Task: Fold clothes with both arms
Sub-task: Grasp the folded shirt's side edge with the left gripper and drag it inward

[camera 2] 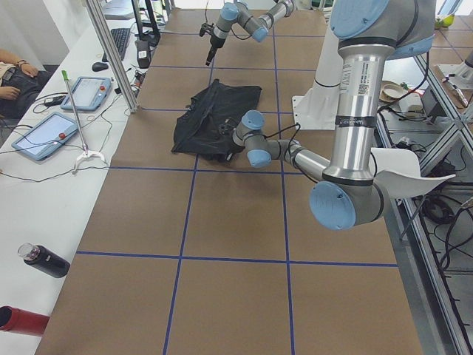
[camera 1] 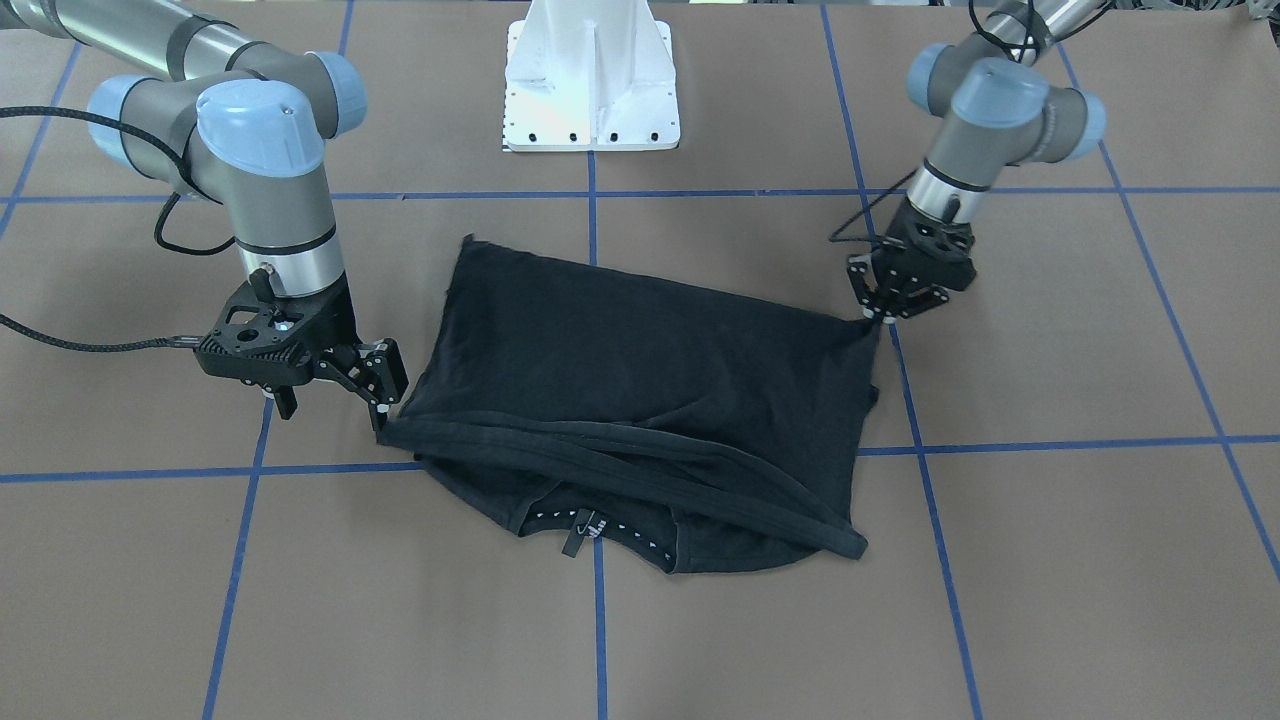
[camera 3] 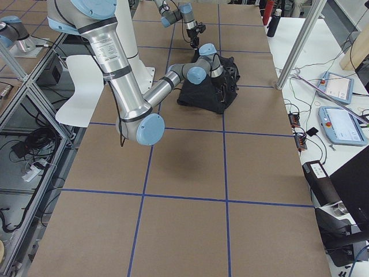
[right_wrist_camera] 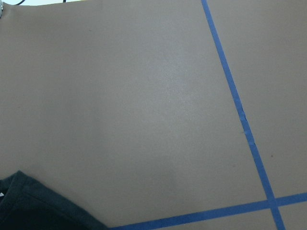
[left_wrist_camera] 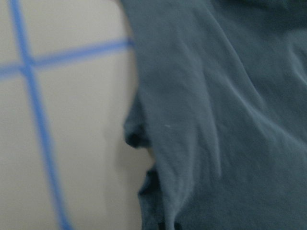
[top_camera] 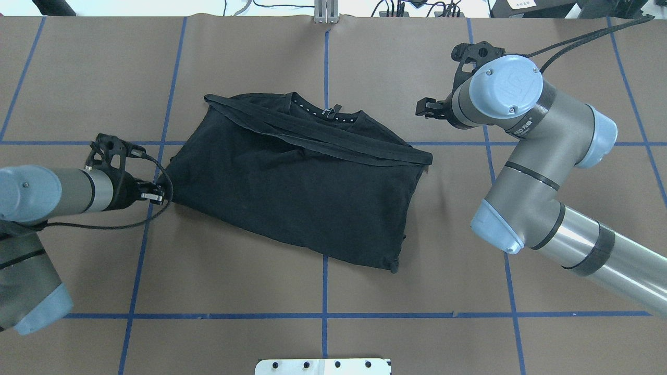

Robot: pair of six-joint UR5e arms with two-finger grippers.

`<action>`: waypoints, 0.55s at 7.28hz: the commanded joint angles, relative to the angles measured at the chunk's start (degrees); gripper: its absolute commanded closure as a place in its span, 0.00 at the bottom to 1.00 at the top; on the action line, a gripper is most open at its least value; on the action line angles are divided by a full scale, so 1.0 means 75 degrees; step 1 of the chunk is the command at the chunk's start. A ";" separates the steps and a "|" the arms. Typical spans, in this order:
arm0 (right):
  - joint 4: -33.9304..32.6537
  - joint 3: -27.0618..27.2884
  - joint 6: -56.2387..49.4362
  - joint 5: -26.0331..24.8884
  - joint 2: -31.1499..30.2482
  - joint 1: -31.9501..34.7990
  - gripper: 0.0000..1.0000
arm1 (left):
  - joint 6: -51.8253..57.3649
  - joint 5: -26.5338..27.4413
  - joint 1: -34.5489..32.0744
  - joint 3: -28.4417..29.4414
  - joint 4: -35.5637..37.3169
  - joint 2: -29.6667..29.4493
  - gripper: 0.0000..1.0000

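Now the black short-sleeved T-shirt (top_camera: pixel 292 198) lies half-folded in the middle of the brown worktop (top_camera: pixel 234 291). On the left gripper (camera 1: pixel 884 314) the jaws seem clenched on one corner; on the right gripper (camera 1: pixel 345 395) they are released, just beside the cloth. A one-sided pull could drag the fold crooked.

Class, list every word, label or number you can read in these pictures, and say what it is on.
No text reads clearly.
Print on a band of the right arm: too small.
White sticker on the left arm: too small.
White marks inside the collar of the T-shirt: blurred.
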 commanded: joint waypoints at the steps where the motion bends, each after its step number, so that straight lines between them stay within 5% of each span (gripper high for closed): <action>1: 0.0012 0.0010 0.0075 -0.0012 0.0026 -0.0090 0.00 | 0.1092 -0.0024 -0.1424 0.2116 0.0018 -0.1739 1.00; 4: 0.0000 0.0022 0.0157 -0.0024 0.0073 -0.0196 0.00 | 0.1986 0.0035 -0.2390 0.5357 0.0006 -0.4347 1.00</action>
